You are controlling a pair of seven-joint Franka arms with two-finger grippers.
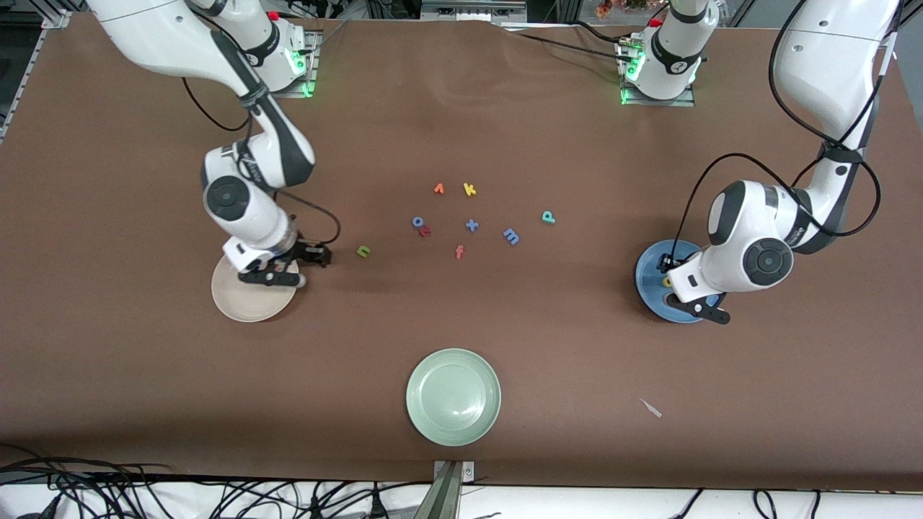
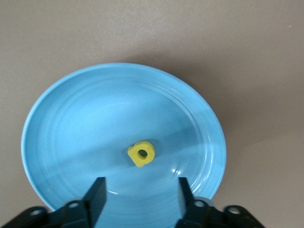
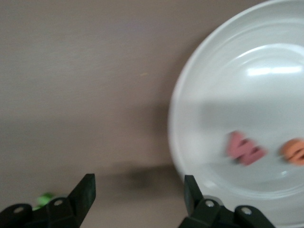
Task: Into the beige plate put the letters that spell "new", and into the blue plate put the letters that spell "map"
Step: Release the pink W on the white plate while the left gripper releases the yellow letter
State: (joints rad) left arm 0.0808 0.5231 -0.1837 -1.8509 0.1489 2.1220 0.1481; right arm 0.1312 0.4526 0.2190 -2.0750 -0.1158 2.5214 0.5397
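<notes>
Front view: the pale green plate (image 1: 453, 396) lies on the brown worktop (image 1: 461, 108) nearest the front camera and serves as the landmark. The beige plate (image 1: 241, 303) lies farther from the camera than the green plate, toward the right arm's end; the right gripper (image 1: 277, 274) hangs over its rim. The blue plate (image 1: 652, 288) lies farther from the camera than the green plate, toward the left arm's end; the left gripper (image 1: 703, 306) hangs over it. Loose letters lie farther from the camera than the green plate: green "n" (image 1: 363, 251), blue "m" (image 1: 511, 236), teal "p" (image 1: 548, 216), red "f" (image 1: 459, 251), blue "o" (image 1: 417, 221), yellow "k" (image 1: 469, 189), orange "v" (image 1: 438, 189), and a blue cross-shaped piece (image 1: 471, 225). Left wrist view: the left gripper (image 2: 141, 194) has its jaws spread apart and holds nothing; the yellow "a" (image 2: 141, 153) lies free in the blue plate (image 2: 71, 118), clear of both fingers (image 2: 95, 194). Right wrist view: the right gripper (image 3: 137, 194) has its jaws wide apart and empty, over bare worktop just beside the beige plate (image 3: 213, 85). The pinkish-red "w" (image 3: 244, 149) and orange "e" (image 3: 294, 152) lie in that plate, side by side and apart. The green "n" (image 3: 45, 198) shows on the worktop by one finger.
</notes>
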